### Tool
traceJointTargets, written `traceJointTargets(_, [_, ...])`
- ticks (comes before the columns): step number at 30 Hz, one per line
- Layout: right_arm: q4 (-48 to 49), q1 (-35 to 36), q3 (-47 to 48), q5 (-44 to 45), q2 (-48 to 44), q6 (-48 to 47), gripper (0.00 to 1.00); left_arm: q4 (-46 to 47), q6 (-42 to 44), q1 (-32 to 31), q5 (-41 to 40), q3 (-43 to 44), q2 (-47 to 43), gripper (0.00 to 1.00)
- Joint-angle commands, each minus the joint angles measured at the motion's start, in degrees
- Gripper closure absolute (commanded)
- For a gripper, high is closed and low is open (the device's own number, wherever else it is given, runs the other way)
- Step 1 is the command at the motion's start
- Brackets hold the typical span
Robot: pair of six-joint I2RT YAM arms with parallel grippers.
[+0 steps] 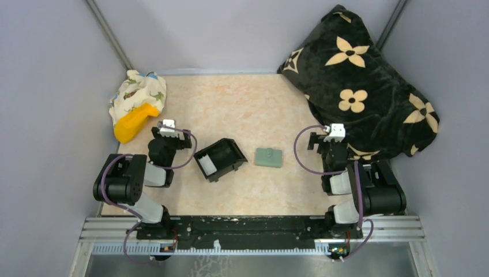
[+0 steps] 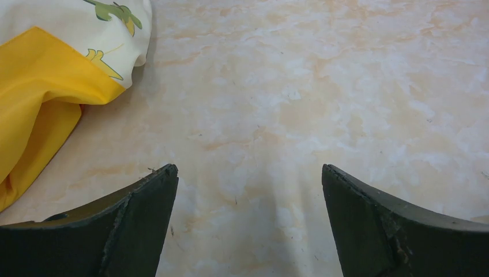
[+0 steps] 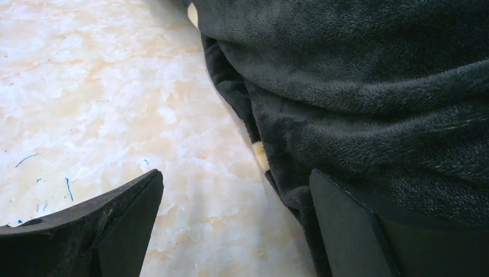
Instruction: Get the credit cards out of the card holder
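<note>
The sage-green card holder (image 1: 269, 157) lies closed and flat on the marble table in the top view, between the two arms. No credit cards show; they are hidden or out of view. My left gripper (image 1: 167, 128) is to the left of the black box, open and empty, with only bare tabletop between its fingers (image 2: 248, 173). My right gripper (image 1: 328, 136) is to the right of the card holder, open and empty, its fingers (image 3: 236, 179) over the table beside the blanket's edge. Neither wrist view shows the card holder.
A black plastic box (image 1: 219, 158) with something white inside stands tilted just left of the card holder. A yellow and white printed cloth bundle (image 1: 136, 103) lies at the back left, also in the left wrist view (image 2: 52, 75). A black flowered blanket (image 1: 363, 81) fills the right side, also in the right wrist view (image 3: 369, 86).
</note>
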Motion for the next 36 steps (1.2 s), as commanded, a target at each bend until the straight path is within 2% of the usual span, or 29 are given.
traceJointTargets(1, [2.10,-0.23,1.59,-0.62,-0.21,0.32,0.01,2.21,0.62,0.36,0.92,-0.35,0.58,0.01])
traceJointTargets(14, [0.44,-1.03,2.25,-1.39,-0.61,0.90,0.01,0.54,0.30,0.37,-0.33,0.18,-0.30,0.01])
traceJointTargets(16, [-4.44,-0.98,3.49,-3.07,-2.95,0.11,0.01,-5.50,-0.65,0.35,-2.98,1.67,-4.28,0.01])
traceJointTargets(18, [-16.60,0.16,7.73,-3.82,-7.24,-0.75,0.01,-12.56,-2.18,0.36,-4.02,2.91,-8.82,0.01])
traceJointTargets(20, [-31.62,1.04,14.72,-6.81,-10.95,0.39,0.01,-11.40,0.19,0.35,-0.99,2.19,-11.52,0.01])
traceJointTargets(24, [-39.54,1.37,23.04,-13.68,-12.77,12.74,0.01,-9.44,-4.81,-0.72,-1.99,0.21,-19.39,0.01])
traceJointTargets(26, [-48.82,3.32,28.71,-12.04,-12.30,17.96,0.01,-16.43,-12.20,-2.15,-6.20,3.57,-23.98,0.01])
traceJointTargets(28, [-57.15,8.44,35.33,-5.75,-11.12,15.33,0.01,-29.15,-16.82,-5.01,-8.80,9.24,-25.86,0.01])
traceJointTargets(30, [-60.75,13.90,39.33,2.66,-9.84,11.28,0.01,-36.38,-17.20,-10.05,-12.89,13.04,-26.97,0.01])
traceJointTargets(32, [-62.08,16.69,41.65,2.48,-8.91,10.50,0.01,-39.79,-16.59,-15.85,-18.11,14.55,-28.80,0.01])
traceJointTargets(36, [-63.43,19.37,44.28,-1.33,-6.44,12.88,0.01,-47.66,-19.06,-22.07,-19.22,16.81,-32.33,0.01])
